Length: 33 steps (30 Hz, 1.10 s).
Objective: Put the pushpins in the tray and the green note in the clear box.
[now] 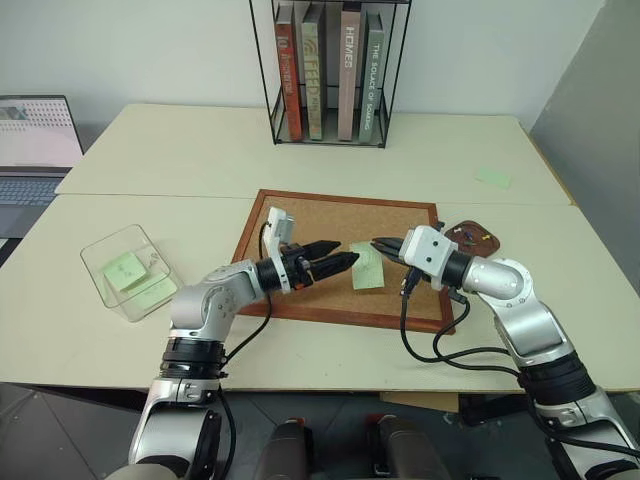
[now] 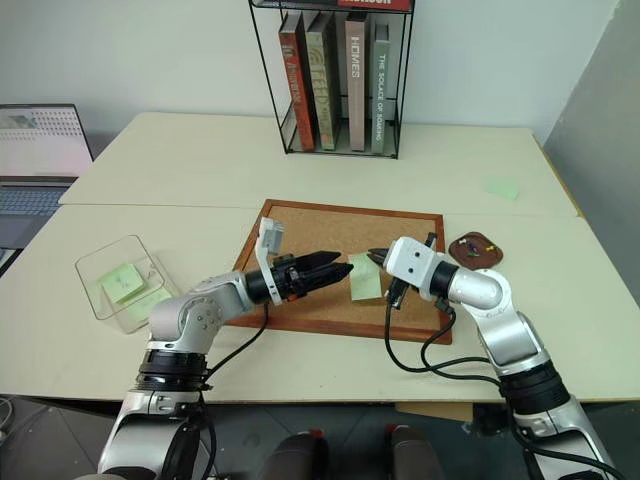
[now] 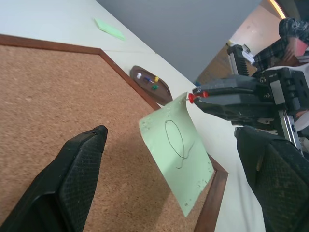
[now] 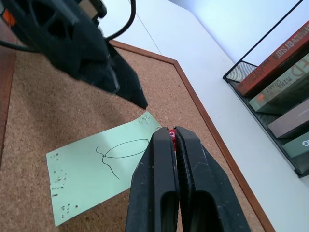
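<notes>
My right gripper (image 4: pixel 172 131) is shut on a red pushpin (image 3: pixel 191 98) just above the corkboard (image 1: pixel 330 215). The green note (image 3: pixel 176 150), with a pen loop drawn on it, hangs by its top corner from that pin. Facing it from the other side, my left gripper (image 1: pixel 340 257) is open, its fingers (image 3: pixel 72 179) spread either side of the note without touching it. The dark wooden tray (image 1: pixel 475 238) lies just beyond the corkboard's right edge and holds several coloured pushpins (image 3: pixel 153 83). The clear box (image 1: pixel 130 272) stands at the left of the table.
Pale green slips (image 1: pixel 125 270) lie inside the clear box, and another slip (image 1: pixel 493 177) lies on the table at the far right. A wire rack of books (image 1: pixel 330 70) stands at the back. A laptop (image 1: pixel 35 150) sits at the far left.
</notes>
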### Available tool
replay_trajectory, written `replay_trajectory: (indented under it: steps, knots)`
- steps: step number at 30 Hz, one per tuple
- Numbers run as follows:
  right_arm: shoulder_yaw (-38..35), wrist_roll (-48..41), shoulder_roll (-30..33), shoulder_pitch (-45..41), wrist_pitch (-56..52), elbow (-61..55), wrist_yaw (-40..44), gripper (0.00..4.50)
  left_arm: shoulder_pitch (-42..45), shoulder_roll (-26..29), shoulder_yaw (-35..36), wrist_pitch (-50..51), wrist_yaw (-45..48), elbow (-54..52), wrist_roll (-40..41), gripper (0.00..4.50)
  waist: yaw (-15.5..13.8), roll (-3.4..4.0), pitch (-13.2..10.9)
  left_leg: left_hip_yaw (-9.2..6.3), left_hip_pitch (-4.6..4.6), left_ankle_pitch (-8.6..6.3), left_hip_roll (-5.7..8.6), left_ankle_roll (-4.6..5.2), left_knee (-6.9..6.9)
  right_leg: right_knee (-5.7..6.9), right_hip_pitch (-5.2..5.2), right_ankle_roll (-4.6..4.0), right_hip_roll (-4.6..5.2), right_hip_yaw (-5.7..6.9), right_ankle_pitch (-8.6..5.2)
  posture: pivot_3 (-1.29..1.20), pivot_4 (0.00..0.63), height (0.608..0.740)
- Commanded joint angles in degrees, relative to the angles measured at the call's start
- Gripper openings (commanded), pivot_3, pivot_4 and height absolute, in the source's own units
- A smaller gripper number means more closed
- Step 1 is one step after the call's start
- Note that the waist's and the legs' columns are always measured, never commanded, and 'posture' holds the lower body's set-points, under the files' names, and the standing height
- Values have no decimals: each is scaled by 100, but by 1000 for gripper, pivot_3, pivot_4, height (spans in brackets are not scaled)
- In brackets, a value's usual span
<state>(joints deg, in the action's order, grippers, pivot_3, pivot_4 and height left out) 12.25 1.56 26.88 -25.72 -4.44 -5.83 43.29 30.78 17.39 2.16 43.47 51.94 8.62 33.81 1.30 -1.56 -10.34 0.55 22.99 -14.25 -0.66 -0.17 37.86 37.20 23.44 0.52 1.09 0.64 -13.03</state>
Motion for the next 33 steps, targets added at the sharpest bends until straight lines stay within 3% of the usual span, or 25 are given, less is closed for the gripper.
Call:
replay_trajectory:
  steps: [1, 10, 11, 21, 33]
  knots:
    - [-181, -154, -34, -151, -70, -224, -65, 0, 54, -142, -187, -145, 34, -87, -28, 4459, -1, 0, 0, 1, 0, 0, 1, 0, 0, 0, 0, 0, 0, -1, 0, 0, 150, 740]
    - [-165, -200, -82, -183, -188, -304, -72, 0, 322, -508, -334, -557, -30, 389, -269, 4459, -30, 0, 0, 1, 0, 0, 2, 0, 0, 0, 0, 0, -2, 0, 0, 0, 150, 740]
    - [-165, -202, -86, -183, -199, -315, -70, 0, 335, -528, -323, -574, -32, 425, -275, 4103, -34, 0, 0, 1, 0, 0, 1, 0, 0, 0, 0, 0, -2, 0, 0, 0, 150, 740]
    - [-146, -206, -118, -185, -226, -354, -70, 0, 300, -447, -372, -570, 110, 422, -280, 2214, -34, 0, 0, 1, 1, 0, 1, 0, 0, -1, 0, 0, -2, 0, 0, 0, 150, 740]
    - [-199, -297, -208, -240, -298, -357, -130, 0, 315, -418, -441, -706, 87, 496, -415, 141, -35, 0, 0, 1, 1, 0, 1, 0, 0, -1, 0, 0, -2, 0, 0, 0, 150, 740]
